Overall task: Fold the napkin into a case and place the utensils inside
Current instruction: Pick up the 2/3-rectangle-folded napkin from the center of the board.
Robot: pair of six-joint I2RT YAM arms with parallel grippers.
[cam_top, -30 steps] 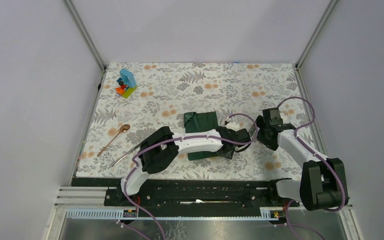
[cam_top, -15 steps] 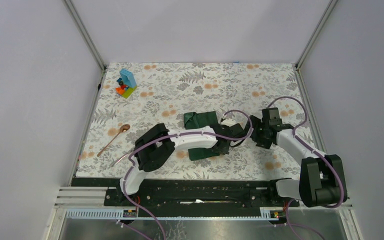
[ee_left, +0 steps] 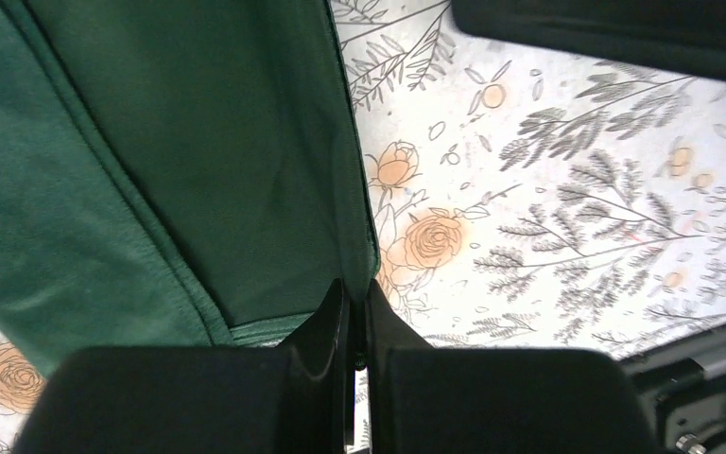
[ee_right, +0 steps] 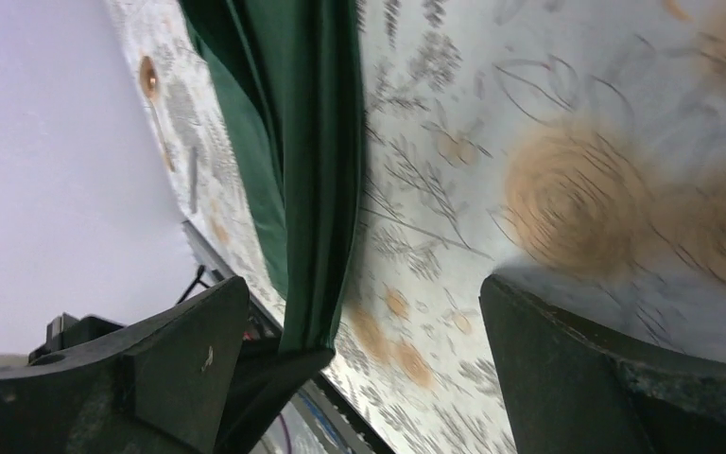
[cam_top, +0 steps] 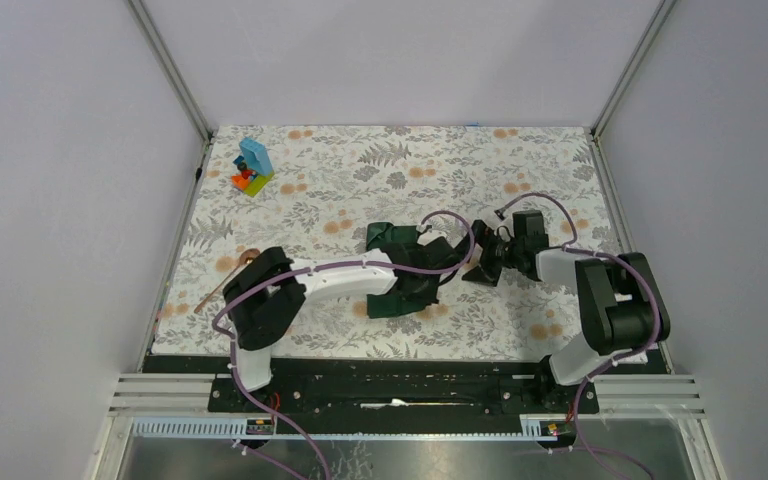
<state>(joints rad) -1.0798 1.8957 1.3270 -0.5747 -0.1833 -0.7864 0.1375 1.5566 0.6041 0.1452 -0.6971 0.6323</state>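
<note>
Top external: one napkin (cam_top: pixel 391 238), one spoon (cam_top: pixel 210 297)

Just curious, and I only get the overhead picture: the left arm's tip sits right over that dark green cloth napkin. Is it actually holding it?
Observer: Yes. Its wrist camera shows the left gripper shut, with the hemmed edge of the dark green cloth napkin pinched between its jaws.
Visitor: And the other arm?
Observer: The right gripper is wide open. A folded edge of the napkin runs down between its spread jaws, close to one of them. I cannot tell whether it touches.
Visitor: Is the cloth a single sheet there?
Observer: No. The right wrist camera shows several layers lying over one another along that edge.
</note>
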